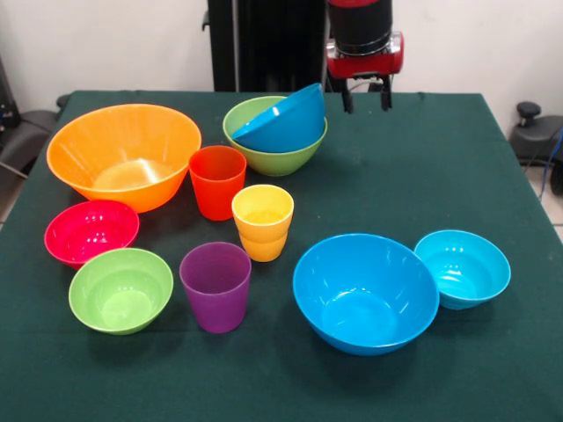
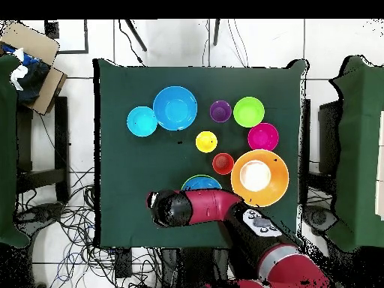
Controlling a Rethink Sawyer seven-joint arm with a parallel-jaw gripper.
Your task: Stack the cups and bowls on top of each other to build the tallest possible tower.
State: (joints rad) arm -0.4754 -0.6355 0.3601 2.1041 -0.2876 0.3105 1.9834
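Premises: a robotics lab. Evidence: green-clothed table [image 2: 120, 195] on tiled floor [image 2: 75, 45], loose cables [image 2: 56, 217] trailing beside it, cardboard box [image 2: 34, 56] nearby.

My arm [image 1: 361, 26] is red and black above a dark green table [image 1: 457, 176]; on it sit a large orange-yellow bowl [image 1: 123, 154], a pink-red bowl [image 1: 91, 231], a small light-green bowl [image 1: 120, 289], a big blue bowl [image 1: 365, 292] and a small light-blue bowl [image 1: 463, 267]. Another blue bowl [image 1: 283, 120] lies in a green bowl [image 1: 268, 156]; the cups are an orange-red cup [image 1: 217, 181], a yellow cup [image 1: 262, 221] and a plain purple cup [image 1: 215, 286].
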